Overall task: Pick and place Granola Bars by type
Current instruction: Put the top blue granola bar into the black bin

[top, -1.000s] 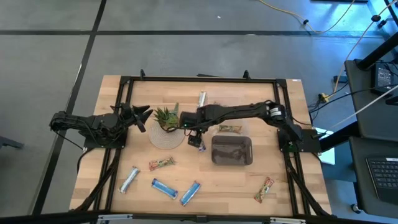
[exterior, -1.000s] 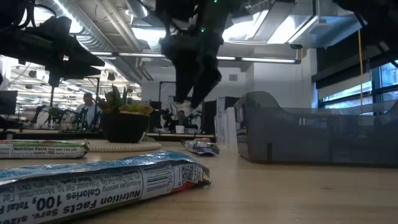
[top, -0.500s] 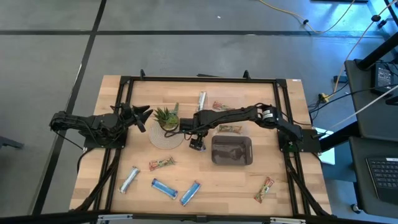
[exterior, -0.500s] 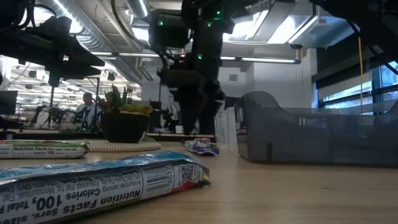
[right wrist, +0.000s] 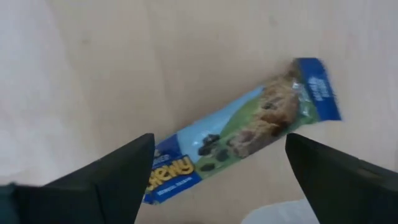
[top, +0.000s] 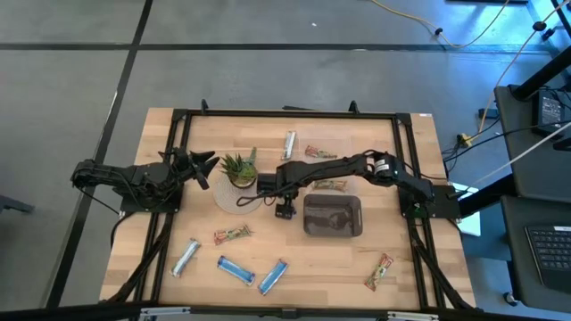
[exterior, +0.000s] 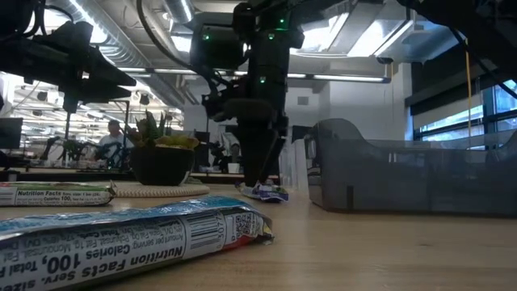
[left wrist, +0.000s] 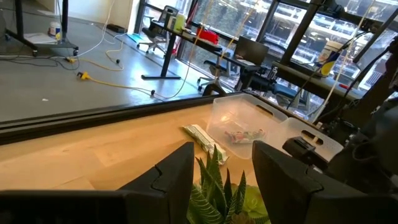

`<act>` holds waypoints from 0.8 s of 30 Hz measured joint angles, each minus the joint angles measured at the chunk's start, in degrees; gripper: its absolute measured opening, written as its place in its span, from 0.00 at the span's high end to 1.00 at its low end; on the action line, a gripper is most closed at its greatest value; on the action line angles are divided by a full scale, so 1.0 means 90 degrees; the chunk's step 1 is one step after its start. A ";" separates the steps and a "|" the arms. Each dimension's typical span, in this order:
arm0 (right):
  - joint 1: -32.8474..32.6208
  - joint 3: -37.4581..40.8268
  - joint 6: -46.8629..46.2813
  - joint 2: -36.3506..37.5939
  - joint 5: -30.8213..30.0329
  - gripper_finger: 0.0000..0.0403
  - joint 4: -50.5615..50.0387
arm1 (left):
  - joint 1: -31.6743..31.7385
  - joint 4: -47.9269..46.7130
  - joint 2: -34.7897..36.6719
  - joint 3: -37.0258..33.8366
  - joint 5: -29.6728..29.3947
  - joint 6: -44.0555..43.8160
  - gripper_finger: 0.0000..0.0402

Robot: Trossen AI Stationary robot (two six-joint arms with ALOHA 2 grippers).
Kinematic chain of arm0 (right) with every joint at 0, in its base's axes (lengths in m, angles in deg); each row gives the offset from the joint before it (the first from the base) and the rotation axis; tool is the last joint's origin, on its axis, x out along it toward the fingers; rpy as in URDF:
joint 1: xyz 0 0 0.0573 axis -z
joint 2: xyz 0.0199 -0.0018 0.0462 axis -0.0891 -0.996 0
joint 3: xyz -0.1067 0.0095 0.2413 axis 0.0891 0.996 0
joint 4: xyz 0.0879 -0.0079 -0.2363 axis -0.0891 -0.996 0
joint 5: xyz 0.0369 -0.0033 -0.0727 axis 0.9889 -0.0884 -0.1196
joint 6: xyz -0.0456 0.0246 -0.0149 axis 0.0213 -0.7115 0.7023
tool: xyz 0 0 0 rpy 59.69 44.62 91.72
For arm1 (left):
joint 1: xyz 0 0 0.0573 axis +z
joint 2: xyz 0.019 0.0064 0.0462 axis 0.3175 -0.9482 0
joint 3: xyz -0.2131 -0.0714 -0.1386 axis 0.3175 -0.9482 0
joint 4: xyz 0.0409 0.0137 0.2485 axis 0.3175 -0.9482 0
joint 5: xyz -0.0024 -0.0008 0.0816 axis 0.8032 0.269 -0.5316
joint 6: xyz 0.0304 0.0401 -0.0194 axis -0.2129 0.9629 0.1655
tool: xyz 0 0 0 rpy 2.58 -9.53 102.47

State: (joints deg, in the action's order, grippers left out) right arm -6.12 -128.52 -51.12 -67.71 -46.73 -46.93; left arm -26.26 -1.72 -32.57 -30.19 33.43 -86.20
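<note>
**Right gripper down over the blue bar beside the bin**

Since a second ago the right arm has drawn in and lowered: its gripper now sits right over the small blue-wrapped granola bar on the wooden table, where before it hung higher and a little further from the grey plastic bin. In the right wrist view the two dark fingers stand wide apart, one on each side of the bar, which lies flat on the wood between them, not yet gripped. In the low view the gripper tips reach down to the bar, just beside the bin's wall.

The left gripper waits near the table's left edge, beside the green potted plant on its round woven mat; its fingers are parted with nothing between them.

The other bars lie scattered. A silvery-white bar and a green-tan bar with red lie at the far side, another green-tan bar just behind the bin. Along the near edge are a silvery bar, a green-tan bar, two blue bars and, well apart at the right, one more green-tan bar.
</note>
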 joint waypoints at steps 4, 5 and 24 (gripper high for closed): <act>-0.0039 0.0000 0.0318 0.0000 0.0372 0.10 0.0181 | 0.0000 0.0000 0.0000 0.0000 0.0000 0.0000 0.61; -0.0054 0.0000 0.0393 0.0000 0.0380 0.10 0.0193 | -0.0002 0.0000 0.0000 0.0000 0.0000 0.0000 0.61; -0.0588 0.0000 0.3152 -0.0015 0.0385 0.23 0.0290 | -0.0001 0.0000 0.0000 0.0000 -0.0001 0.0001 0.61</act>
State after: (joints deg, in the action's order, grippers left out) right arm -11.41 -128.52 -22.75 -67.84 -43.27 -44.31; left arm -26.28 -1.72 -32.57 -30.19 33.42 -86.19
